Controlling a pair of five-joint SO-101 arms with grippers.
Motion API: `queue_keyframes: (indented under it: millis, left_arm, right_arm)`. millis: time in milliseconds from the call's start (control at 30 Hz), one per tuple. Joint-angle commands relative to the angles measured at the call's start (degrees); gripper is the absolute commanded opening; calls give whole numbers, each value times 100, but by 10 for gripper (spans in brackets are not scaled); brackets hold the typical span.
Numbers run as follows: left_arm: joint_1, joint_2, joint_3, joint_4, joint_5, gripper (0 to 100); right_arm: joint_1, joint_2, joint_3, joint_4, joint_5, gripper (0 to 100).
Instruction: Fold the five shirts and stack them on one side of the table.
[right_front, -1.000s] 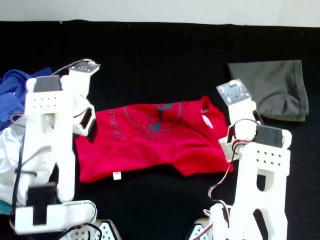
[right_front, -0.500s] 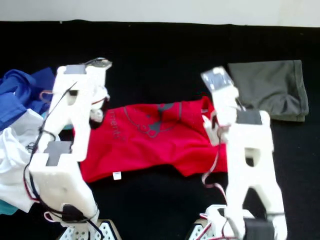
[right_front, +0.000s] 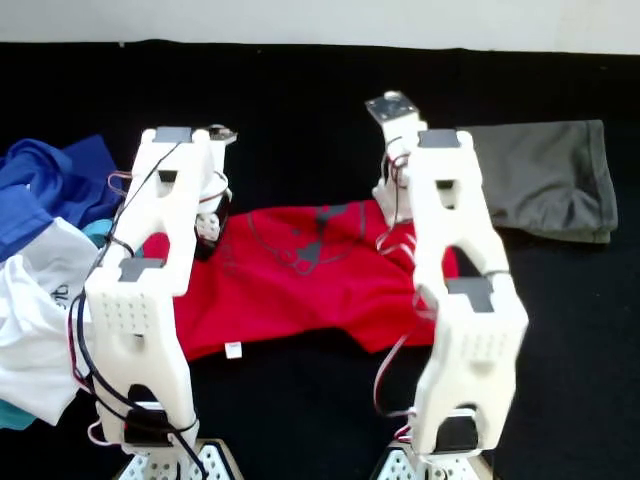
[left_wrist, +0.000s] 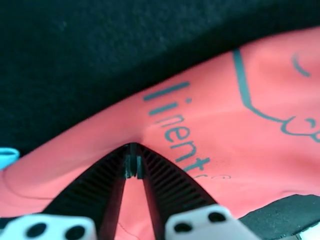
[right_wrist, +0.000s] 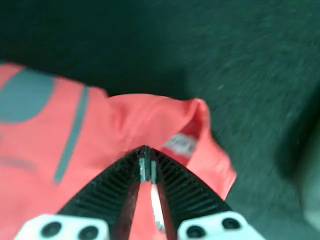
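Shirts on black counter (right_front: 300, 100), four itemised. One red shirt (right_front: 300, 280): centre, lying rumpled between the two arms, grey-blue print facing up. The left arm's fingers (left_wrist: 105, 182): pressed together, pinching a pucker of the red shirt just beside its lettering, near the far edge. The right arm's fingers (right_wrist: 115, 185): pressed together, moving above the red shirt just beside the collar label (right_wrist: 179, 145). One grey shirt (right_front: 545, 180): folded, far right of the counter. One blue shirt (right_front: 45, 185) and one white shirt (right_front: 35, 320): unfolded, heaped together at the left edge, touching each other.
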Motion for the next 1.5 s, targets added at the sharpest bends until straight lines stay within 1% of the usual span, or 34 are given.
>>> queue_keyframes:
  millis: [0, 200, 333, 367, 500, 567, 633, 733, 800, 900, 1000, 1100, 1200, 1267, 1333, 1467]
  left_arm:
    - [-303, 391, -866, 185, 0, 9]
    - [-374, 1508, -2686, 730, 0, 9]
    - [-382, 2167, -4040, 1143, 0, 9]
    - [-400, 2290, -4356, 1248, 0, 9]
    - [-470, 2607, -5253, 1503, 9, 9]
    - [-497, 2607, -5429, 1609, 26, 9]
    - [-497, 2536, -5446, 1618, 26, 9]
    - [-488, 2202, -5297, 1644, 35, 9]
    - [-462, 1851, -5086, 1644, 44, 9]
    - [-453, 1209, -4435, 1644, 44, 9]
    - [-453, 505, -3380, 1644, 44, 9]
    - [-435, -84, -2299, 1626, 35, 9]
    - [-347, -356, -1499, 1609, 26, 9]
    - [-277, -391, -1156, 1609, 26, 9]
    - [-224, -382, -901, 1582, 26, 9]
    - [-215, -382, -488, 1143, 26, 9]
  right_arm:
    - [356, 1051, -1798, -40, -35, 6]
    - [444, 2923, -4681, -40, -35, 6]
    - [444, 3820, -6088, -31, -35, 6]
    - [444, 3978, -6316, -31, -18, 6]
    - [444, 4321, -6826, -40, 466, 6]
    - [453, 4321, -7020, 4, 440, 9]
    - [523, 4233, -7292, 136, 246, 9]
    - [585, 3987, -7618, 444, -202, 15]
    - [602, 3793, -7653, 655, -308, 59]
    - [637, 3662, -7653, 1033, -308, 132]
    - [629, 3626, -7653, 1648, -290, 118]
    - [629, 3670, -7653, 1877, -281, 56]
    - [629, 3749, -7521, 1868, -273, 6]
    - [558, 3864, -7398, 1727, -273, 6]
    - [541, 4040, -7284, 1358, -273, 6]
    - [541, 4242, -7266, 295, -308, 6]
